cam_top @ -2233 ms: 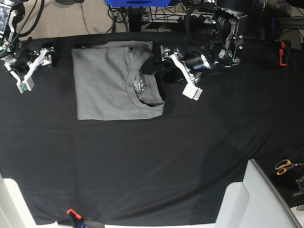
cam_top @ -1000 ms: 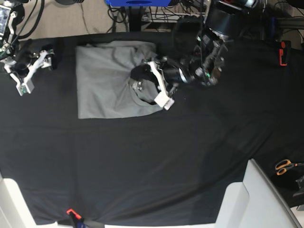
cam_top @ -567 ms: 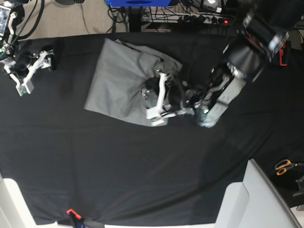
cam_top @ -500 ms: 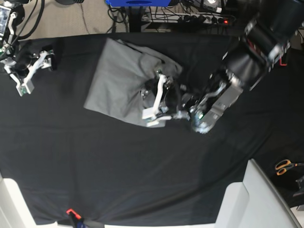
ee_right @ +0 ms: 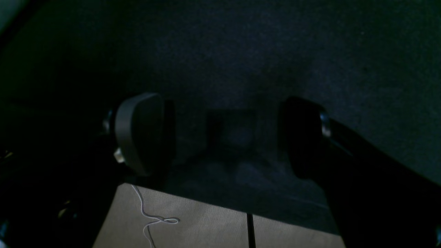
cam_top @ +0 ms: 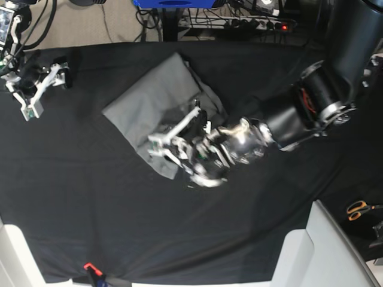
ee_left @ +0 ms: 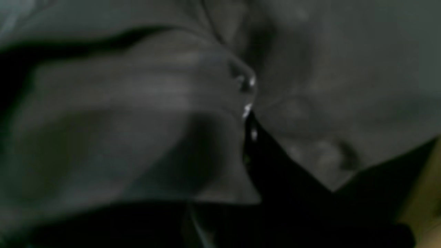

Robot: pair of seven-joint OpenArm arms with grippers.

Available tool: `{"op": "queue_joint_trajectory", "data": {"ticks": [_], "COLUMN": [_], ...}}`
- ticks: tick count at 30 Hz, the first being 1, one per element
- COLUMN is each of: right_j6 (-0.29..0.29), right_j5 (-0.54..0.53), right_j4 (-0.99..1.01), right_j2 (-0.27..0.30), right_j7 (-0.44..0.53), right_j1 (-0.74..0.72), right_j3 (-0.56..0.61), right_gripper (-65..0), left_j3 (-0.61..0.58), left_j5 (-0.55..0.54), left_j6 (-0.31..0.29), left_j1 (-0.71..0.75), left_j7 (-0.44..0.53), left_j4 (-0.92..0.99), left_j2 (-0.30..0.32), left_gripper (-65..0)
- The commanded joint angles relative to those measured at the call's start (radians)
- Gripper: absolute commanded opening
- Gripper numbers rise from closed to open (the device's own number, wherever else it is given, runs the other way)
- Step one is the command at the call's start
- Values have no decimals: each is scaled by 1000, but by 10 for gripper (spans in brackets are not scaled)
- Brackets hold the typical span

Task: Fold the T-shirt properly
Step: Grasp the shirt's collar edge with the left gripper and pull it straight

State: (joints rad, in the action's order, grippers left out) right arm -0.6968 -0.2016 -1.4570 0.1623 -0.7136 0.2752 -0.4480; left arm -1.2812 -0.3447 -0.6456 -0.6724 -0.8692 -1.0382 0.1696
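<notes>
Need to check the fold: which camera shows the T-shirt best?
The base view: most of the T-shirt shows on the black cloth. The left wrist view shows only blurred grey fabric up close; the right wrist view shows just a bit of it in the top left corner.

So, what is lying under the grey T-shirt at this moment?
The T-shirt lies on the black cloth sheet, which shows all around it. The left gripper is shut on the shirt's right part. What the sheet covers, and anything between the shirt's folds, cannot be seen.
</notes>
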Motion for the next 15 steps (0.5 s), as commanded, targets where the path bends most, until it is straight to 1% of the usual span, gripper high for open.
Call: {"op": "queue_joint_trajectory", "data": {"ticks": [1,2,5,9,11,15], "right_j6": [-1,-1,-1,-1,-1,-1], "right_j5": [-11,-11,-11,-8,-8,-8], "right_j4": [-14,-14,-14,-14,-14,-14], "right_j2": [15,15,13,-4,-4,-5], "right_j7": [13,13,12,13,12,9], "right_j1": [-4,-4,-4,-6,-6,-20], "right_j3": [-8,-8,-8,-8,-8,-8], "right_gripper": [-135,-135,-135,-135,-135,-135], "left_j3": [2,10,42,91,99,99], "left_j5": [63,132,319,507,537,542], "left_j6": [-30,-52,-52,-52,-52,-52], "left_j1": [-17,-2,18,52,52,44], "left_j7": [-2,0,63,160,195,270], "left_j4": [-9,-9,-7,-6,-6,-6], "left_j2": [-11,-22,-43,-54,-55,-55], "left_gripper": [-650,-650,-650,-650,-650,-650]}}
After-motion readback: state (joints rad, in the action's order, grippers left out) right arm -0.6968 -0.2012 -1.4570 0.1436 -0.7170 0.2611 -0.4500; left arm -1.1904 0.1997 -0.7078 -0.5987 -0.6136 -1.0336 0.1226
